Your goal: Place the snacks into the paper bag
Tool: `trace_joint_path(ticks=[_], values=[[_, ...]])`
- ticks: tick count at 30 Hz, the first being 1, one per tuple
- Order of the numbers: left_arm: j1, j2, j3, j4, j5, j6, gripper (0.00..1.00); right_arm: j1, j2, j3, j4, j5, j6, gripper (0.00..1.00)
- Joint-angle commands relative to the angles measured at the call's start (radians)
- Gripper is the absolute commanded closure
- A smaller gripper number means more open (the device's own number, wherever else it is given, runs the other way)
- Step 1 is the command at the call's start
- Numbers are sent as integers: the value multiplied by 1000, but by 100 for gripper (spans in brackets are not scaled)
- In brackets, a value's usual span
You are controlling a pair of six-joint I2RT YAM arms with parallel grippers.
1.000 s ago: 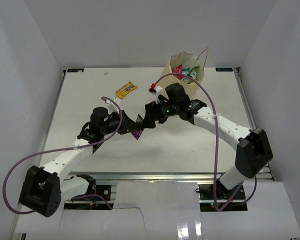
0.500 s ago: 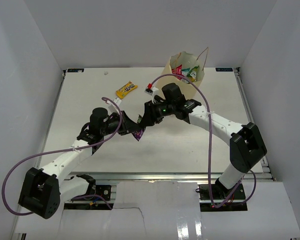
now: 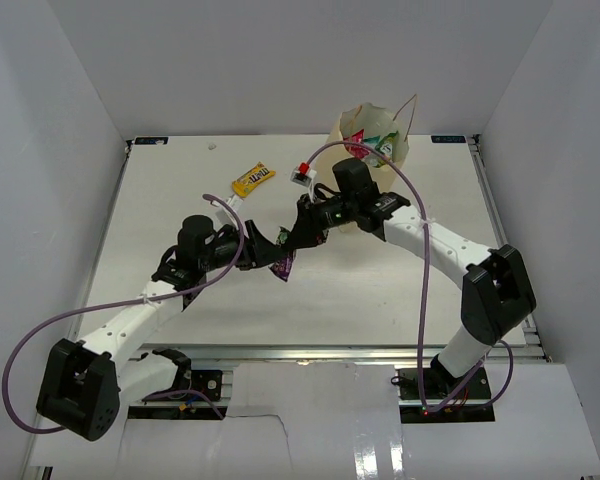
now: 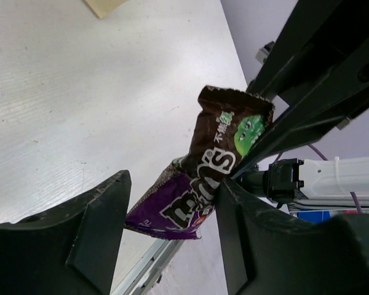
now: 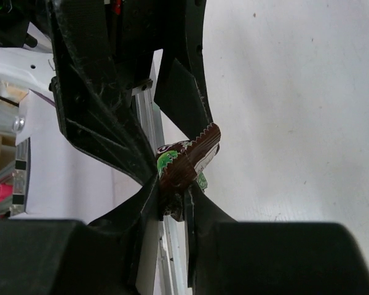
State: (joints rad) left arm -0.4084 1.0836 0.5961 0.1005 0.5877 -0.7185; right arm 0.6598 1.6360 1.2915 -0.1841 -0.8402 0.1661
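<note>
"Which arm has the sweet?"

"The right gripper (image 5: 172, 198). Its two black fingers are pinched hard on the crimped brown end of the brown-and-purple glossy candy packet (image 4: 209, 175), the end printed with a green face."

"And the other one?"

"The left gripper (image 4: 172, 206) has its jaws spread apart around the purple end. There's a clear gap on one side. On the other side the packet lies close against the finger, and I can't tell whether it touches."

"Where is this happening?"

"Over the middle of the white table (image 3: 380, 290). The two grippers are nose to nose and the packet is held up off the surface between them."

"And the bag?"

"The tall cream paper bag (image 3: 336, 135) stands at the far edge, behind the right arm. Red and green packs (image 3: 368, 146) show in its mouth. A flat yellow candy packet (image 3: 252, 179) lies on the table to the left of the bag. A small red-and-white part of the right arm shows between the yellow packet and the bag."
</note>
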Motion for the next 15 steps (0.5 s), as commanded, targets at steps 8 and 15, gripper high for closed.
trace_joint_path(ticks=[8,15], values=[[-3,-79,45,2,119,136,28,-84,-70,111,-25,-233,-162,92],[13,-97,105,-123,55,223,27,-172,-133,299,-144,-192,-345,92]])
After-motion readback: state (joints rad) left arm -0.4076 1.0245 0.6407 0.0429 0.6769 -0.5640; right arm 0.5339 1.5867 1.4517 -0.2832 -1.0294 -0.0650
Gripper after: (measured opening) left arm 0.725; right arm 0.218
